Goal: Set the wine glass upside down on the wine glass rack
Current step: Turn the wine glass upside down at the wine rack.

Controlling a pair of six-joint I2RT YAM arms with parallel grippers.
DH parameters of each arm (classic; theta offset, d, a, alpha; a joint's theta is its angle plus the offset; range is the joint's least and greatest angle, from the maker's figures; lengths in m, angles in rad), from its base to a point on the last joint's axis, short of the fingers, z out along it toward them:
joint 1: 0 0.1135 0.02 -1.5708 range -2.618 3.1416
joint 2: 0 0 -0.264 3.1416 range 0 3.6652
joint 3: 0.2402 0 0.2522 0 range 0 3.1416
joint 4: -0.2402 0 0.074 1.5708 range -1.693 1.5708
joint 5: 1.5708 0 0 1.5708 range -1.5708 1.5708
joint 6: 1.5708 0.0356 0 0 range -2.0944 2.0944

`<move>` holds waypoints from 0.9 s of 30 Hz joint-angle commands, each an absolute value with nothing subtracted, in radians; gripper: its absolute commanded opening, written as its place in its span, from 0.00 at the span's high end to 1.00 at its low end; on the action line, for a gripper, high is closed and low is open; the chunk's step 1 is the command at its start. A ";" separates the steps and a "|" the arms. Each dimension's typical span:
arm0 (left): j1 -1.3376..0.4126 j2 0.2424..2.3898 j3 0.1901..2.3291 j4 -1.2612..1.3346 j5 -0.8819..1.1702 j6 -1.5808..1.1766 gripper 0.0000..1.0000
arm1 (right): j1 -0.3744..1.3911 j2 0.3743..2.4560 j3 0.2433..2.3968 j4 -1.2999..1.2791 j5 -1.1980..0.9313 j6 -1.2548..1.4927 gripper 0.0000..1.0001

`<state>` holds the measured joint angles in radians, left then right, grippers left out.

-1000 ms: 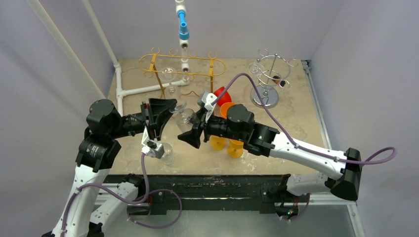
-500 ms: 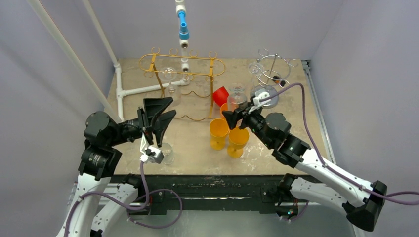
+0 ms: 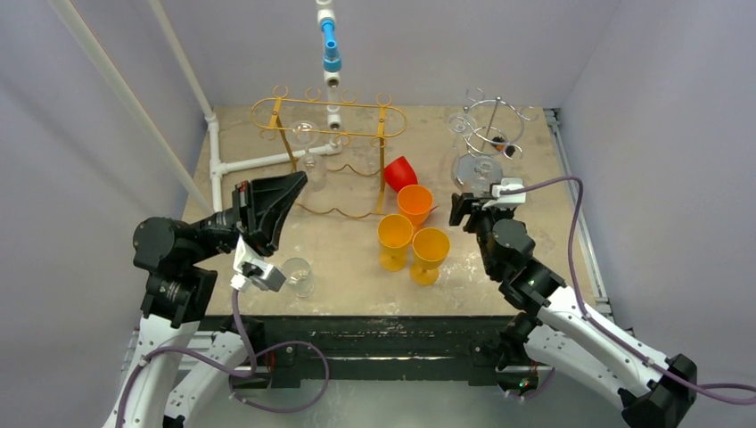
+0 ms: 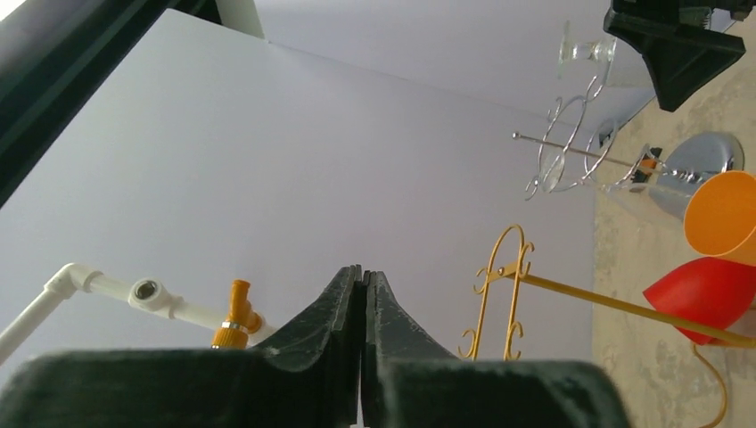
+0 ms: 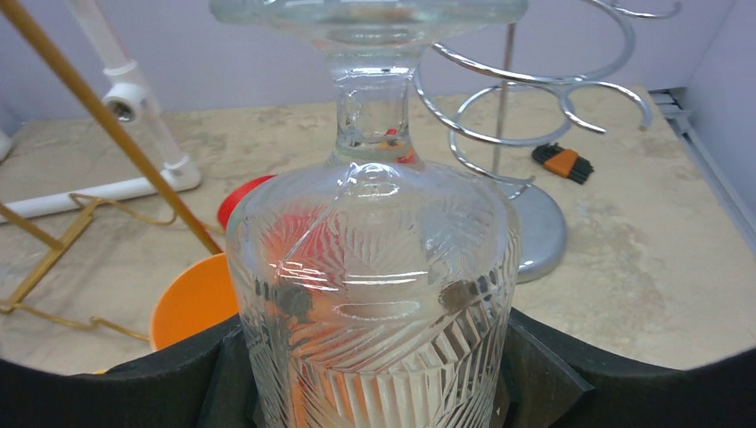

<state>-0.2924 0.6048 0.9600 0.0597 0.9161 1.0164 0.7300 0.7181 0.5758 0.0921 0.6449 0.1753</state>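
**A:** Wine glass (image 5: 374, 294): where does it sit?

**B:** Its bowl is clamped between the right jaws with the foot upward, so it is already upside down. It hangs over the worktop (image 5: 642, 267), just in front of the silver rack (image 5: 538, 223).

**A:** And the left jaws?

**B:** Pressed together on nothing, well off to the side.

**A:** What could spoil it?

**B:** I think mainly the foot. It is wider than the stem, so if it comes in too low or off line it may knock a wire loop instead of riding above it. That could jar the glass or shove the rack.

**A:** Is the grip a risk?

**B:** Probably. The jaws hold smooth, curved glass, and a bump could make it slide or tilt. Letting go before the foot rests on the wire would drop it by the orange cup (image 5: 192, 308).
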 commanded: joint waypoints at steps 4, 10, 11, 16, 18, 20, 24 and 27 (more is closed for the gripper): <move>-0.288 0.672 1.081 -0.229 0.939 1.047 0.44 | 0.628 0.709 0.519 0.323 0.740 0.158 1.00; -0.288 0.688 1.027 -0.316 0.888 0.882 0.31 | 0.454 0.770 0.439 0.466 0.642 0.112 1.00; -0.288 0.682 0.999 -0.302 0.887 0.857 0.31 | 0.419 0.779 0.412 0.520 0.599 0.095 1.00; -0.288 0.653 0.880 -0.189 0.877 0.766 0.30 | 0.256 0.846 0.344 0.643 0.407 0.054 1.00; -0.288 0.655 0.854 -0.160 0.871 0.745 0.30 | 0.219 0.870 0.343 0.657 0.346 0.023 1.00; -0.288 0.660 0.838 -0.140 0.872 0.730 0.30 | 0.183 0.895 0.348 0.671 0.282 0.005 1.00; -0.288 0.661 0.793 -0.097 0.879 0.714 0.30 | 0.124 0.958 0.351 0.709 0.172 0.005 1.00; -0.288 0.657 0.767 -0.081 0.879 0.706 0.30 | 0.082 0.998 0.355 0.740 0.092 0.005 1.00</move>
